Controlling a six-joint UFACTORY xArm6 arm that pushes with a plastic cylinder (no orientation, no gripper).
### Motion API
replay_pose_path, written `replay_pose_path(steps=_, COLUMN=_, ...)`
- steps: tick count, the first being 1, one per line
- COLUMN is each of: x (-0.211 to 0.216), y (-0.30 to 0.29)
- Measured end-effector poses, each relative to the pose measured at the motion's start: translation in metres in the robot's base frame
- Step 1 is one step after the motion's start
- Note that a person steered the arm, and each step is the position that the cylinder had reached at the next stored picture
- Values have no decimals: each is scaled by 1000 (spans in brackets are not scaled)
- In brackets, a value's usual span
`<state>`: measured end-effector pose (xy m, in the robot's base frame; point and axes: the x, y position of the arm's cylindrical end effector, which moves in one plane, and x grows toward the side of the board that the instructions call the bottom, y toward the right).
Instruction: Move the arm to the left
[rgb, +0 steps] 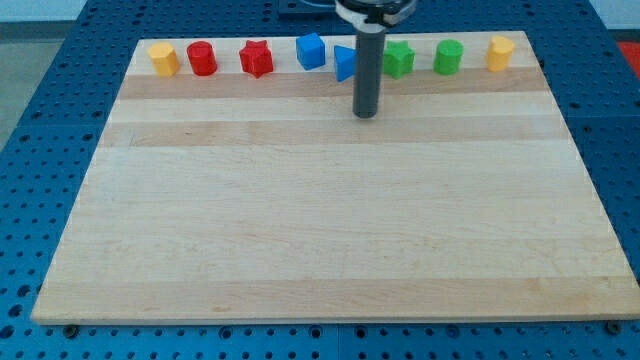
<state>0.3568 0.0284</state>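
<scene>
My tip (366, 113) rests on the wooden board (320, 220) near the view's top, just below the row of blocks. The rod stands in front of the blue triangle (345, 63) and partly hides it, with the green star-like block (399, 59) right of it. The tip is a little below both, apart from them. Along the top edge from left to right: a yellow block (164, 59), a red cylinder (202, 58), a red star-like block (256, 58), a blue block (311, 50), the blue triangle, the green star-like block, a green cylinder (448, 56) and a yellow block (500, 53).
The board lies on a blue perforated table (40, 150) that shows on all sides. The arm's mount (375, 8) enters from the view's top centre.
</scene>
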Motion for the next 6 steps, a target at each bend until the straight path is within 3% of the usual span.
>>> replay_pose_path(steps=3, x=55, y=-109)
replay_pose_path(steps=5, x=62, y=-217)
replay_pose_path(steps=6, x=36, y=-282)
